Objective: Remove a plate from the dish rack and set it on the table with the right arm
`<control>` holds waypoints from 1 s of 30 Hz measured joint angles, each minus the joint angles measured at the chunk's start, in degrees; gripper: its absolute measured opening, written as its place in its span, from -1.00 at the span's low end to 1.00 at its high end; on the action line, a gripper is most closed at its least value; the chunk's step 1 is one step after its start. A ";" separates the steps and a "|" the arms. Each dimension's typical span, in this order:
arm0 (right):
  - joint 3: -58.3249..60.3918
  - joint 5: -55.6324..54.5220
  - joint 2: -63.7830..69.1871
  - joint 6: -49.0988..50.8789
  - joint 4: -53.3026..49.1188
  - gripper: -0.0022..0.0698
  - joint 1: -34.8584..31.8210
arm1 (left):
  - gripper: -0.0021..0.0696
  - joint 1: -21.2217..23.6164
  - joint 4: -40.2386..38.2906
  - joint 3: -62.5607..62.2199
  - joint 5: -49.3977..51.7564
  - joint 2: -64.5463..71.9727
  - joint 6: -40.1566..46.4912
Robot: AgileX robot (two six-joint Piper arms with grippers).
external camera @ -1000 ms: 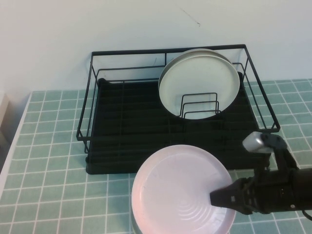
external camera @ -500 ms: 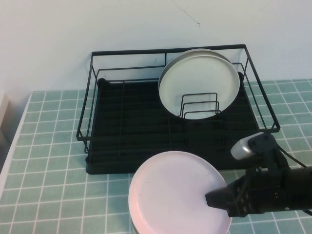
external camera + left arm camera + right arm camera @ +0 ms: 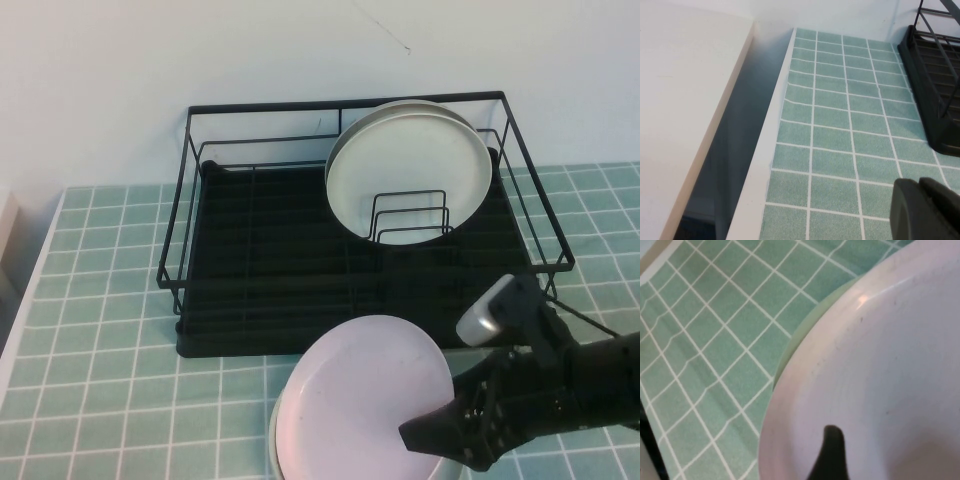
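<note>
At the front of the desk (image 3: 110, 330), just forward of the dish rack (image 3: 270, 270), the right pincer (image 3: 425, 436) holds the pink plate (image 3: 365, 400) by its right rim, closed on that edge with one fingertip (image 3: 832, 450) lying over the plate's inner face. Plate is clear of the rack and tilted, its far edge raised toward the rack; beneath it a pale green rim, apparently a mint-green plate (image 3: 805, 325), shows on the tiles. Whether the pink plate touches that green one cannot be told. Cream-white plates (image 3: 410, 165) stand upright in the rack's wire dividers, well apart from the held plate. Left pincer (image 3: 927, 210) hangs low over the left side of the desk near the rack's end; how its fingers stand cannot be told, and nothing is seen in it.

Handling, as judged: the plate looks rigid, smooth and matte, likely moderate in weight and breakable if dropped. A grip on the raised rim is the only practical hold; held from one edge it can pivot or slip, so it calls for a slow, level lowering onto the green plate beneath it
</note>
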 joint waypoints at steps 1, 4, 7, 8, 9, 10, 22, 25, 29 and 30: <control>-0.48 -0.16 -0.56 0.00 -0.91 0.66 0.00 | -0.95 0.00 0.00 0.00 0.00 0.00 0.00; -1.13 -2.09 -2.92 0.00 -3.43 0.67 0.00 | -0.95 0.00 0.00 0.00 0.00 0.00 0.00; -1.13 -5.01 -6.15 -0.10 -6.82 0.67 0.00 | -0.95 0.00 0.00 0.00 0.00 0.00 0.00; -1.13 -5.59 -7.25 -0.20 -7.71 0.67 0.00 | -0.95 0.00 0.00 0.00 0.00 0.00 0.00; -1.13 -5.94 -8.02 -0.21 -8.28 0.67 0.00 | -0.95 0.00 0.00 0.00 0.00 0.00 0.00; -1.13 -6.27 -8.88 -0.21 -8.88 0.67 0.00 | -0.95 0.00 0.00 0.00 0.00 0.00 0.00; -1.13 -6.04 -21.62 0.61 -10.98 -0.28 0.00 | -0.95 0.00 0.00 0.00 0.00 0.00 0.00; -1.13 -5.86 -29.23 1.94 -11.10 -0.74 0.00 | -0.95 0.00 0.00 0.00 0.00 0.00 0.00; -1.13 -5.58 -38.67 2.55 -12.29 -0.90 0.00 | -0.95 0.00 0.00 0.00 0.00 0.00 0.00; -1.13 -5.58 -40.59 2.55 -13.10 -0.91 0.00 | -0.95 0.00 0.00 0.00 0.00 0.00 0.00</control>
